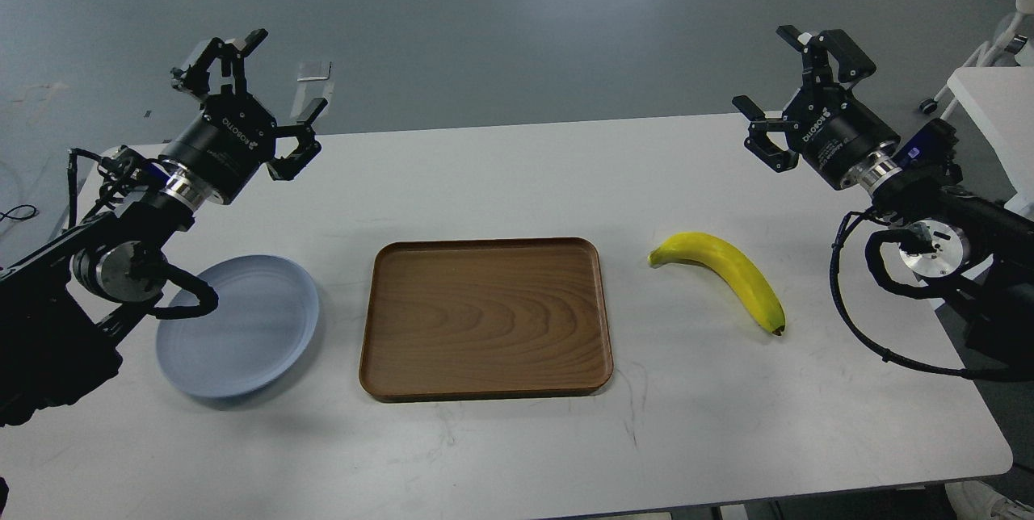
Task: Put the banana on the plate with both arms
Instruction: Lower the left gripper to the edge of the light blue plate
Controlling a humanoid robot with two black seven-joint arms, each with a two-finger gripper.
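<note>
curved bright yellow banana (723,268) lying on white table (517,439), right of brown wooden tray (485,318); round pale blue-grey plate (242,326) far left. left gripper (257,96) and right gripper (796,96) spread apart, empty. likely light, soft, bruisable: grip mid-body, gently.

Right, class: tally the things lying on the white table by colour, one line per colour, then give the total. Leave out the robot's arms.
Yellow: 1, the banana
Pale blue: 1, the plate
Brown: 1, the tray
Total: 3
</note>
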